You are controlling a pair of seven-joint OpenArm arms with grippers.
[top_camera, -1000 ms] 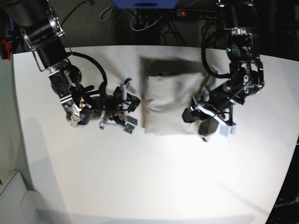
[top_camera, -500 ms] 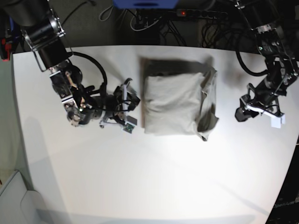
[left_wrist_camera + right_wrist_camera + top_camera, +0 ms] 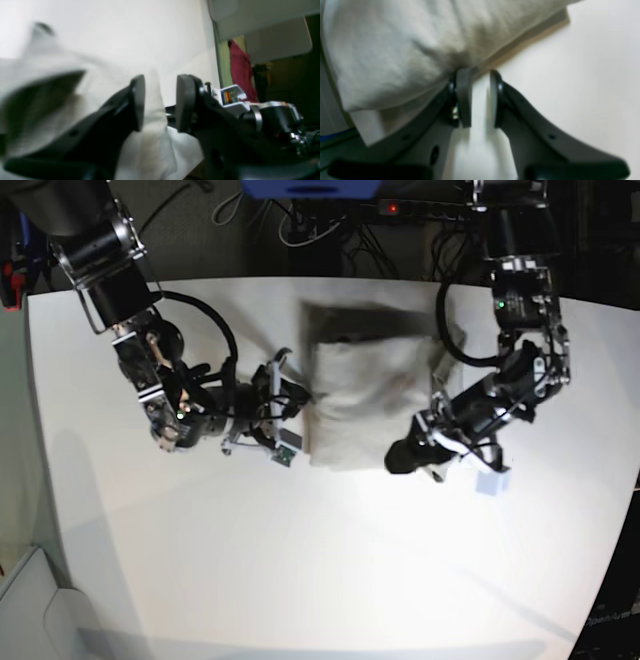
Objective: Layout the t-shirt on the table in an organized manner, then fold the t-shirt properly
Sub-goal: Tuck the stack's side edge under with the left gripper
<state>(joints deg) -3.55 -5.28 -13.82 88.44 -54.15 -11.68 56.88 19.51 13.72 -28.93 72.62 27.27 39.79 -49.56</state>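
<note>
Left gripper (image 3: 405, 455) back at t-shirt (image 3: 365, 405) edge, seemingly ungripped.

Both arms reach inward, low — left gripper (image 3: 160, 102) jaws parted, right gripper (image 3: 480, 98) likewise.

One t-shirt (image 3: 365, 405), one desk (image 3: 330, 570), and two grippers: left gripper (image 3: 405, 455), right gripper (image 3: 290, 395).

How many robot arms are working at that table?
2. The right arm reaches in beside one edge of the folded t-shirt; the left arm comes down at the opposite edge. None seems hidden.
</note>
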